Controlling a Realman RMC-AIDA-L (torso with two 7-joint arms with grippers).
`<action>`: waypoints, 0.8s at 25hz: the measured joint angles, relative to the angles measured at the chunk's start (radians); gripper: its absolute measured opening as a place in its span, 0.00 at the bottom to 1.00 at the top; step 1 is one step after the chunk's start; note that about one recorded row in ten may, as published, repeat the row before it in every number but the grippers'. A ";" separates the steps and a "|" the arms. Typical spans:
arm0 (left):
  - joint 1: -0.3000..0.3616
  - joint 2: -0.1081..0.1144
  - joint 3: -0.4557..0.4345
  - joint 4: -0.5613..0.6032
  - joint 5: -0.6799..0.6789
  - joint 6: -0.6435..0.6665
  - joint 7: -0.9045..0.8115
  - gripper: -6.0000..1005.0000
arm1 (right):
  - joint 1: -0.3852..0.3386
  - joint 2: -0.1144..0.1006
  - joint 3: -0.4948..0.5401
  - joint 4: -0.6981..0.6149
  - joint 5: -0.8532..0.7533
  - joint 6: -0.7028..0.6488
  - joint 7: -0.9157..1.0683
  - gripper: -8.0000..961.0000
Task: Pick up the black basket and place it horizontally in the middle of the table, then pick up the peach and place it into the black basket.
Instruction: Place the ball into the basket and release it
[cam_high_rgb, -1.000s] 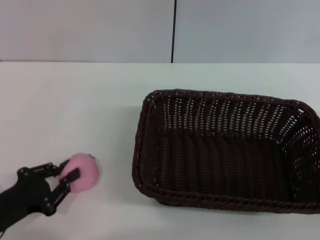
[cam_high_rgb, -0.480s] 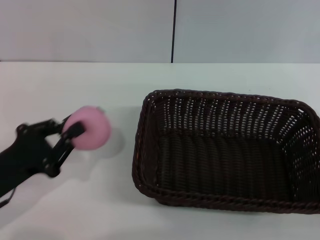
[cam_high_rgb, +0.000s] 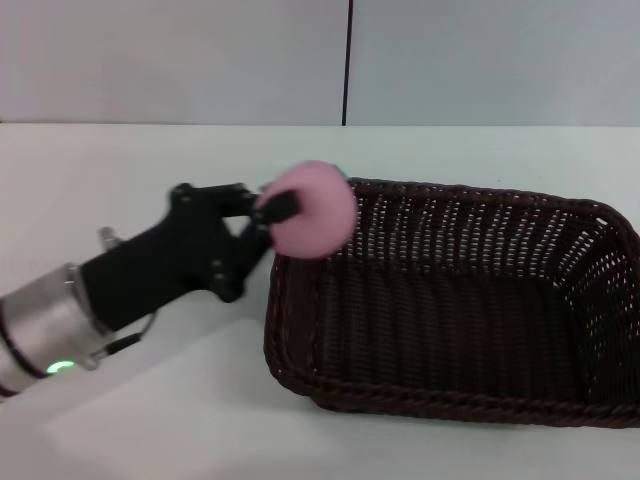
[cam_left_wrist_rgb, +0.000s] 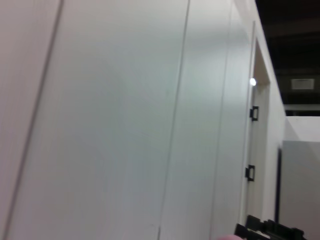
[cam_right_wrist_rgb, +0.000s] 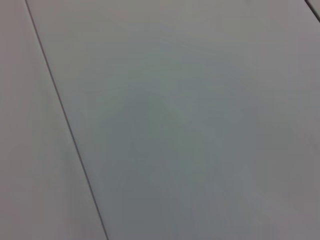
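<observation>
We hold the peach (cam_high_rgb: 311, 209) up in the air, right over the far-left corner of the black basket (cam_high_rgb: 452, 300), which sits on the table (cam_high_rgb: 150, 200). Our left gripper (cam_high_rgb: 272, 212) is squeezed shut on its left side. If we let go too soon, we think the peach could hit the rim and roll away outside.

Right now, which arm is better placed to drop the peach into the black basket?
The left. The left gripper already holds the peach raised at the black basket's left rim, so a short move inward should release it inside. The right arm is not in view.
</observation>
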 joint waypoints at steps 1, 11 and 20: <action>-0.013 0.000 0.011 -0.023 0.001 -0.017 0.023 0.07 | 0.002 0.000 0.000 0.003 0.000 0.000 0.000 0.63; -0.068 -0.001 0.061 -0.198 0.012 -0.165 0.163 0.06 | 0.004 0.001 0.001 0.009 0.002 -0.002 0.000 0.63; -0.056 0.000 0.033 -0.323 0.011 -0.231 0.309 0.23 | 0.003 -0.001 0.002 0.003 0.002 0.008 -0.006 0.63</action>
